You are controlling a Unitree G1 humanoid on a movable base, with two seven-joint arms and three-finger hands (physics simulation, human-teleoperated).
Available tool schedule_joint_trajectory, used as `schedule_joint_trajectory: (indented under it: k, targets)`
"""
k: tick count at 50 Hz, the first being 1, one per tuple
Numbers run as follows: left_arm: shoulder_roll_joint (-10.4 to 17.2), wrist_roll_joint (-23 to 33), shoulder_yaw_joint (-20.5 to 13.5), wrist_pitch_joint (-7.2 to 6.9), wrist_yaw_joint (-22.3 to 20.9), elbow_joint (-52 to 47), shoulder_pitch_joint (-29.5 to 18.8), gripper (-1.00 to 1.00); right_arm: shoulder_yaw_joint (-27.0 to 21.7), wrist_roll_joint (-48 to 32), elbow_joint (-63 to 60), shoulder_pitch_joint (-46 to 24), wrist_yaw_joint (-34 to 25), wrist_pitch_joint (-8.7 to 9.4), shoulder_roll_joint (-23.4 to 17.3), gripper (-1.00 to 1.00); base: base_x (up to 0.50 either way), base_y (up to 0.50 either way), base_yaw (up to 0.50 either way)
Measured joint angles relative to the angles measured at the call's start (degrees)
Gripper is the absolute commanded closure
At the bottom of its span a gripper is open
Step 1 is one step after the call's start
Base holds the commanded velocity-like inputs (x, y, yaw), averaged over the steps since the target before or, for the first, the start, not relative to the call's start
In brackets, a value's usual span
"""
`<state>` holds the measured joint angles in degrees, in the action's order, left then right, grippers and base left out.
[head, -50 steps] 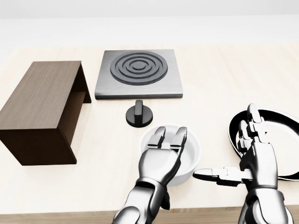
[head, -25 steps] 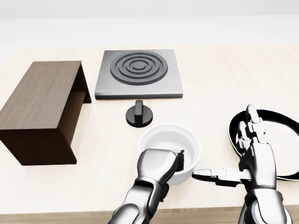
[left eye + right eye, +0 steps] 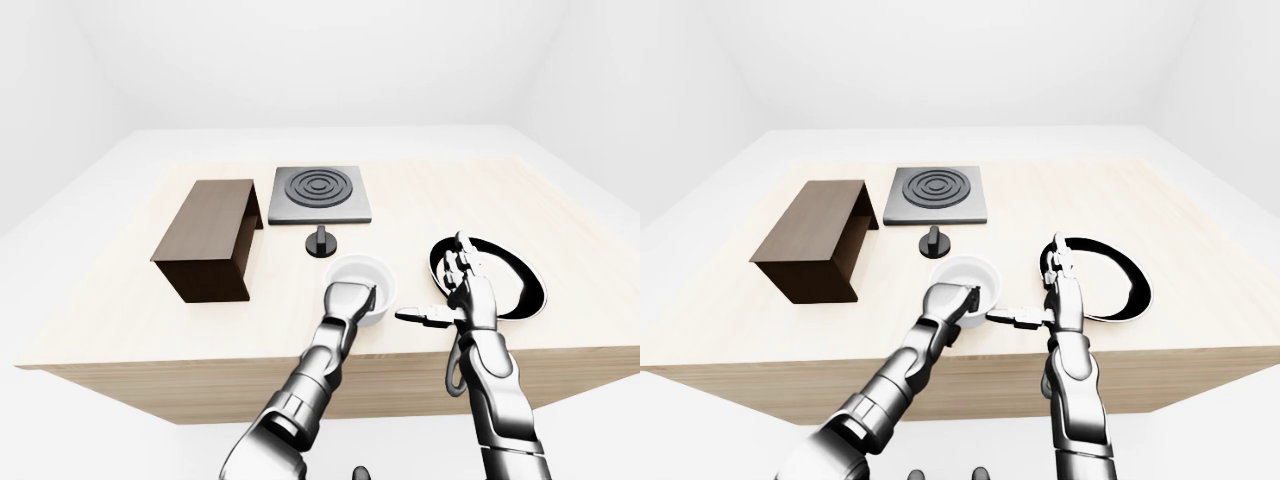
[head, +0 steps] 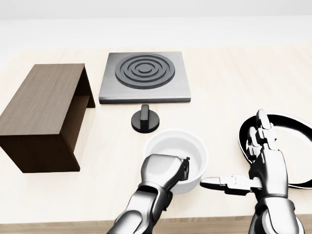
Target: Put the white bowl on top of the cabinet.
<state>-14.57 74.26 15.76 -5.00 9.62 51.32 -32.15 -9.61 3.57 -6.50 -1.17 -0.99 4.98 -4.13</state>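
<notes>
Head view: left hand [image 4: 163, 171] clamped on white bowl [image 4: 176, 155] rim | right hand [image 4: 265, 163] spread | eye views: whole table [image 3: 130, 300]

Plain white walls & floor, even light w/ soft shadows; pale wood table [image 3: 120, 300] mid-room.

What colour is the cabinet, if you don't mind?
Dark brown wood grain; the cabinet shows best in the head view.

Bare tabletop [image 4: 112, 151] toward cabinet [image 4: 41, 112]
</notes>
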Motion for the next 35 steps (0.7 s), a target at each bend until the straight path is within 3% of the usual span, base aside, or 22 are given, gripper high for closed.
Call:
schedule_joint_trajectory:
  k: [35]
  targets:
    - [3.0, 11.8, -1.7, 0.0, -19.1, -18.2, 2.6, 1.0, 0.7, -0.7, 1.0, -0.1, 0.0, -0.41, 0.2, -1.0, 0.0, 0.0, 0.0]
